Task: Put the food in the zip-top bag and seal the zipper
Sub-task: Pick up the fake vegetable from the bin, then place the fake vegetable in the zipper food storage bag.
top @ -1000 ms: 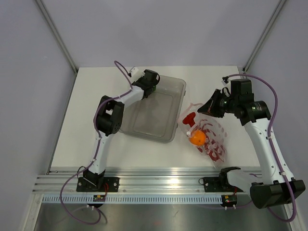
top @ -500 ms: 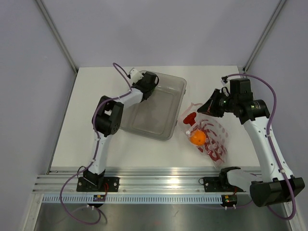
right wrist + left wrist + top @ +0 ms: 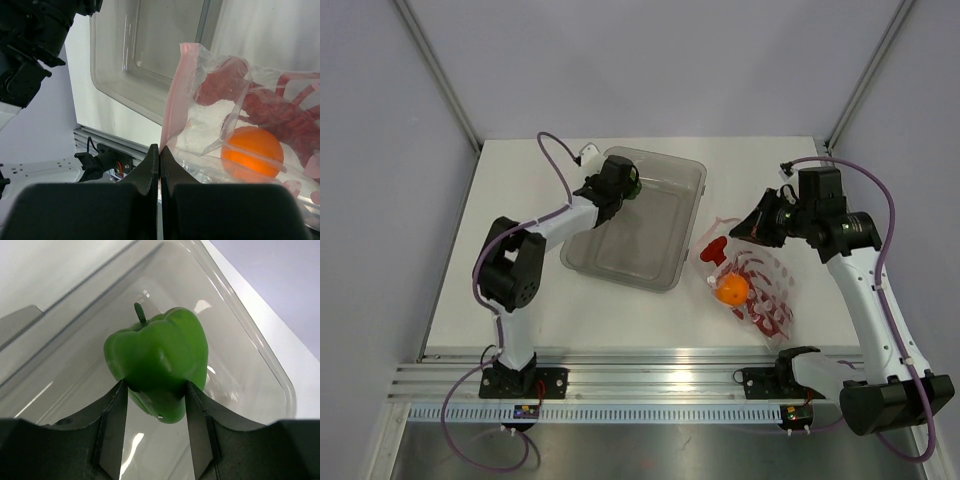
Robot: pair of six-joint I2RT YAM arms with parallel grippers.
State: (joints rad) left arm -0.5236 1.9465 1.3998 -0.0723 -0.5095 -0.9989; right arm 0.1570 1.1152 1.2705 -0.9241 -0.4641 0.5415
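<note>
Tabletop [image 3: 760,170] shows one pepper [image 3: 157,360], one orange [image 3: 731,289], one lobster [image 3: 262,107], one bag [image 3: 196,122].

Desk: white flat top [image 3: 740,165], closed in by pale panels at the back and both sides.
Left-centre: a rigid clear tray [image 3: 650,230] sits directly on the desk, slightly skewed to its edges.
Right: the zip-top bag [image 3: 770,300] lies just beside the tray, its near end flat on the desk.

You have the glossy green pepper [image 3: 157,362] stem-up over the tray [image 3: 235,315]; the red lobster [image 3: 280,112] and orange [image 3: 252,150] lie inside the clear bag [image 3: 192,110].
</note>
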